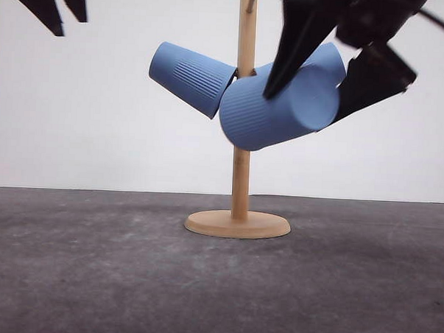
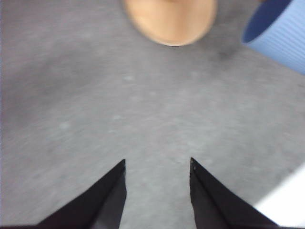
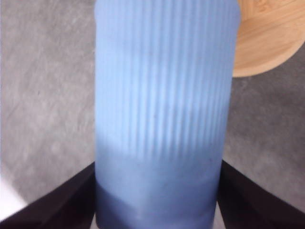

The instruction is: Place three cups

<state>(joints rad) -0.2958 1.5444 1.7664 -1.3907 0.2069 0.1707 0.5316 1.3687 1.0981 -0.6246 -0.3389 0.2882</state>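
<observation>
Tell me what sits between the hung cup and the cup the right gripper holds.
In the front view, the wooden stand's post rises between the hung cup and the held cup, gripped by the right gripper.

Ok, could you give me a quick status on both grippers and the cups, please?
Left gripper open, holding nothing. Right gripper shut on second cup, tilted beside the stand. First cup hanging on the stand's left side.
</observation>
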